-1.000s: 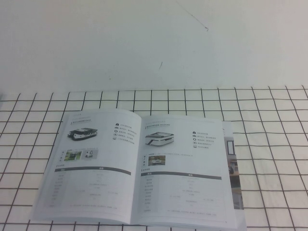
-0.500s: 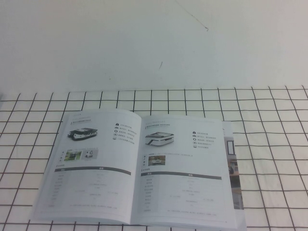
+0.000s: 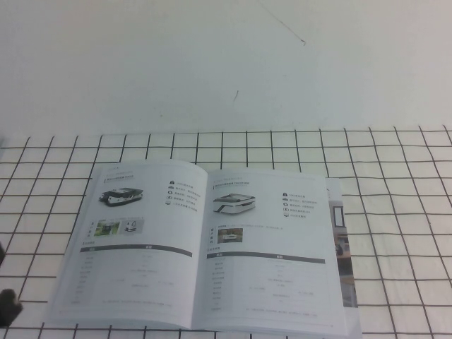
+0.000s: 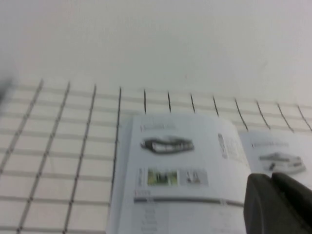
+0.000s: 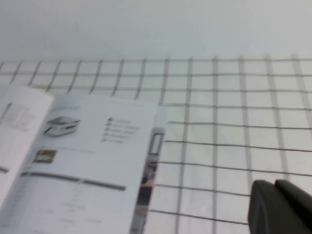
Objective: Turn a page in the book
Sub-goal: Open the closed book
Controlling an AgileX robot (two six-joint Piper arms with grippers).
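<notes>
The book (image 3: 141, 247) lies open and flat on the checked cloth near the front edge. Its right-hand page (image 3: 272, 247) shows a flat white robot above a grey-bar table; the left-hand page shows a dark wheeled rover. My left gripper (image 3: 7, 305) shows as a dark shape at the front left corner, left of the book and apart from it. In the left wrist view the left gripper (image 4: 270, 176) is shut and empty, to the front left of the book (image 4: 185, 170). My right gripper (image 5: 273, 184) is shut and empty over the cloth, right of the page (image 5: 83, 161).
A white cloth with a black grid (image 3: 395, 183) covers the near table; plain white surface (image 3: 226, 63) lies beyond it. Strips of further pages (image 3: 342, 247) stick out along the book's right edge.
The left gripper has come into the high view at the front left corner. The book and its pages have not moved.
</notes>
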